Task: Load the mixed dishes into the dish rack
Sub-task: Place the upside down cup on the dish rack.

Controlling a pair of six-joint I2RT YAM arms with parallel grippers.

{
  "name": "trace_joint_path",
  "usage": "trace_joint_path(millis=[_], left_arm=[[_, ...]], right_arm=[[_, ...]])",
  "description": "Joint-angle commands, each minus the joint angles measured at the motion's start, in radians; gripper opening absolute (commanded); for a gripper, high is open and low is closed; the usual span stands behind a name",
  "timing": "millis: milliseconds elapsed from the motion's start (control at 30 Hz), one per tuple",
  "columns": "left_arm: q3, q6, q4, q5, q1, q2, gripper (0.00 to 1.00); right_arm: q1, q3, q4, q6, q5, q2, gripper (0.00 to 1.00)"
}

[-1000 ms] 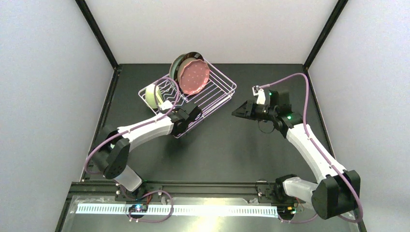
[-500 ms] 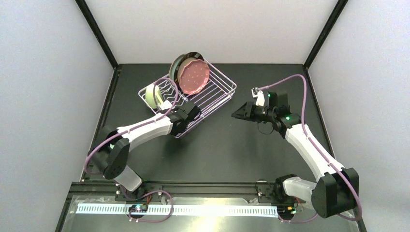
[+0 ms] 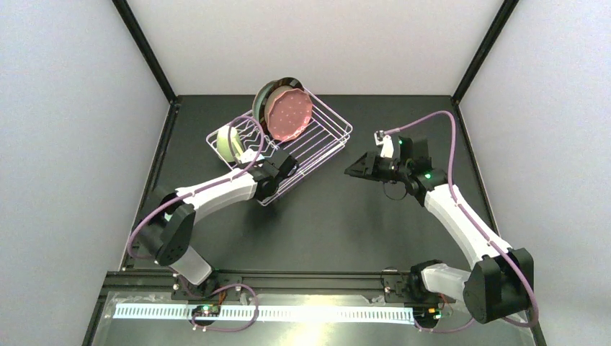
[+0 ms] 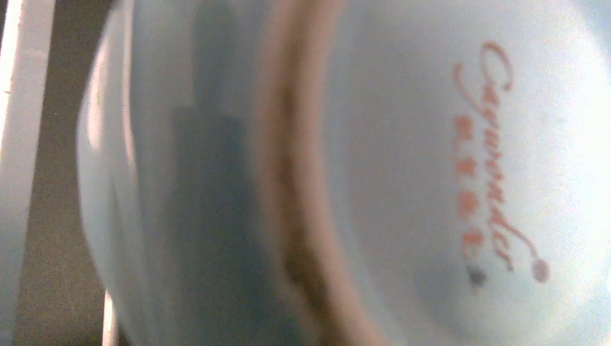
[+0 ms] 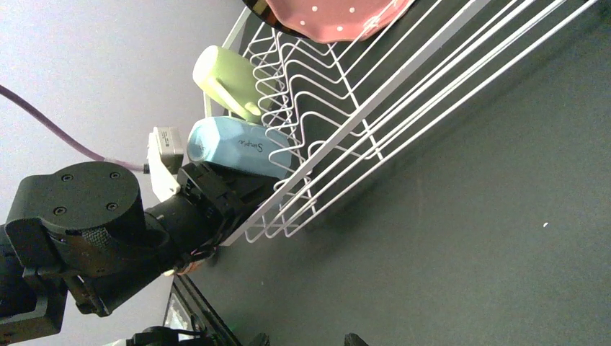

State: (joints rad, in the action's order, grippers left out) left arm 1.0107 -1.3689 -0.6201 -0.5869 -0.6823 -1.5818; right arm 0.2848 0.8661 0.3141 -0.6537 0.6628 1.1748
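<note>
1. Light blue mug (image 5: 238,148): smooth, glossy glazed ceramic, with a duller brownish foot ring.
2. Pink speckled plate (image 3: 288,115): glazed ceramic, soft sheen.
3. Dish rack (image 5: 367,107): thin, smooth white-coated wire.
4. Table (image 3: 324,223): matt black.

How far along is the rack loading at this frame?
Done: the pink speckled plate and the mint-green plate stand in the dish rack, with the pale green mug lying in it too. In hand: the light blue mug lies at the rack's corner with the left gripper at it; whether it is released is unclear. Left: no other dish shows outside; the right gripper hangs open, empty.
</note>
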Motion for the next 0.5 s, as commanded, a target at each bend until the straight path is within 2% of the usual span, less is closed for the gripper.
trace_joint_path(millis=[0,467], left_arm=[[-0.018,-0.008,0.008,0.024,0.016,-0.023,0.62],[0.005,0.006,-0.004,0.035,0.025,0.007,0.65]], right_arm=[[-0.004,-0.011,-0.024,-0.002,0.010,0.007,0.59],[-0.004,-0.009,-0.037,-0.013,0.010,0.020,0.59]])
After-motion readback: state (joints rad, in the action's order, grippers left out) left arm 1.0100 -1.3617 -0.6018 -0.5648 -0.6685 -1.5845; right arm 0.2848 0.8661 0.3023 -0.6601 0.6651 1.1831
